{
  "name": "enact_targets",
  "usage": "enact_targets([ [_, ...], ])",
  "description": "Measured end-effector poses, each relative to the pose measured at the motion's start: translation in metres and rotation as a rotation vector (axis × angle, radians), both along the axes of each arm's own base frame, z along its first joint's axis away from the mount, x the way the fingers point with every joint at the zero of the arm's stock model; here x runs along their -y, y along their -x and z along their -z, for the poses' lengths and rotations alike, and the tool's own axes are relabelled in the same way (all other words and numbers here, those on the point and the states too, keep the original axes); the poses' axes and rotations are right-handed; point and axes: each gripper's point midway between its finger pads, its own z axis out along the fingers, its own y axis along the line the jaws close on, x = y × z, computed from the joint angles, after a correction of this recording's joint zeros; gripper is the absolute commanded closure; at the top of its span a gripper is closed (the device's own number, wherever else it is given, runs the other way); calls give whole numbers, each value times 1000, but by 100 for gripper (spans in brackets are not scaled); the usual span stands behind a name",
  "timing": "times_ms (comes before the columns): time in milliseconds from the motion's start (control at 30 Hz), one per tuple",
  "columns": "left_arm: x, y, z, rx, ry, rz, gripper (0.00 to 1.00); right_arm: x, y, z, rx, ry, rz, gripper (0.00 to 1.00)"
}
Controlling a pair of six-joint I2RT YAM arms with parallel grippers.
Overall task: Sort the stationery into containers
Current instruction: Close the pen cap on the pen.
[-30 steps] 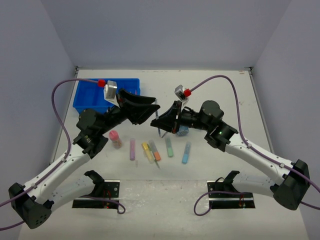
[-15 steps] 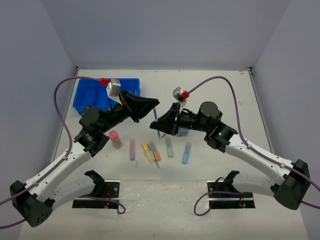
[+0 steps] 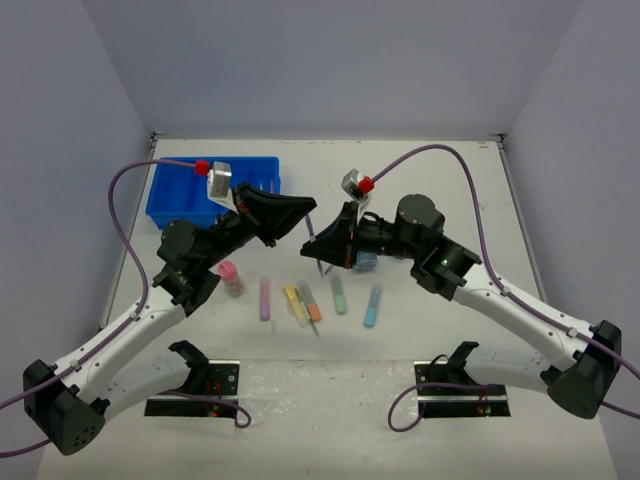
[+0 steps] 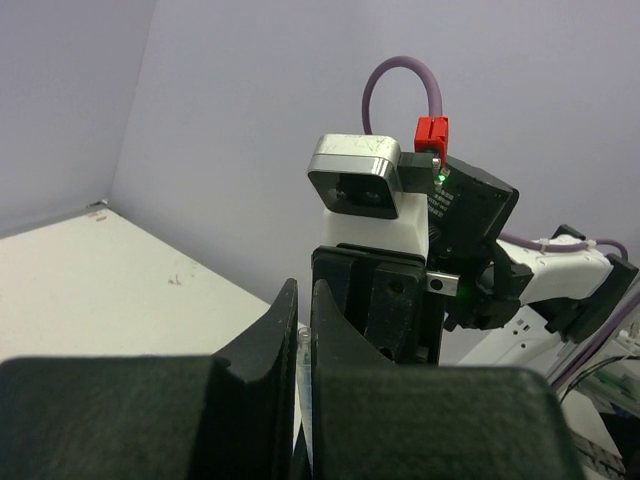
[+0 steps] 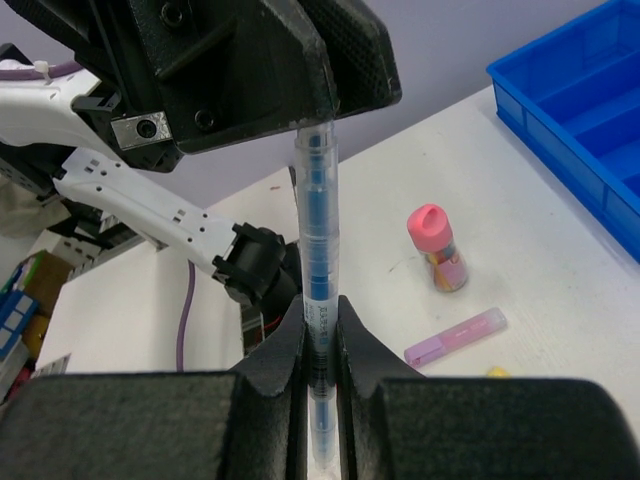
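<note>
Pen [image 5: 318,250]: 1, both jaws clamped on it | marker sticks [image 3: 339,295]: 5 | bottle [image 3: 231,277]: 1 | tray [image 3: 170,200]: 1

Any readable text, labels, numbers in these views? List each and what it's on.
No text is legible in any view.
pen: tiny print low on the barrel, too small to read.
pink-capped bottle: coloured label, too blurred to read.

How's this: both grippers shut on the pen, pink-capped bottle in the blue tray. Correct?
No. Left gripper and right gripper are shut on the pen, but the pink-capped bottle is on the table, outside the blue tray; the right wrist view shows it.
</note>
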Motion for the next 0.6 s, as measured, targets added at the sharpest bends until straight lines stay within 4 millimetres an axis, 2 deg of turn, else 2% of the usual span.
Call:
enact_targets([
  [267,-15,-3,-9,20,108,-63,100,-8,-7,-15,0,90,-32,100],
  [433,-26,-6,-22,38,183,-128,100,-16,-11,-29,-8,129,-69,100],
  [467,-28,-5,-24,38,192,-138,97,-17,-10,-31,-7,132,-78,100],
  [533,-30,-6,-25,28,190,-160,75,-17,-9,-31,-11,135,-88,100],
  [600,-27,-4,-17,1,141,-159,66,-19,-14,-35,8,103,-77,100],
])
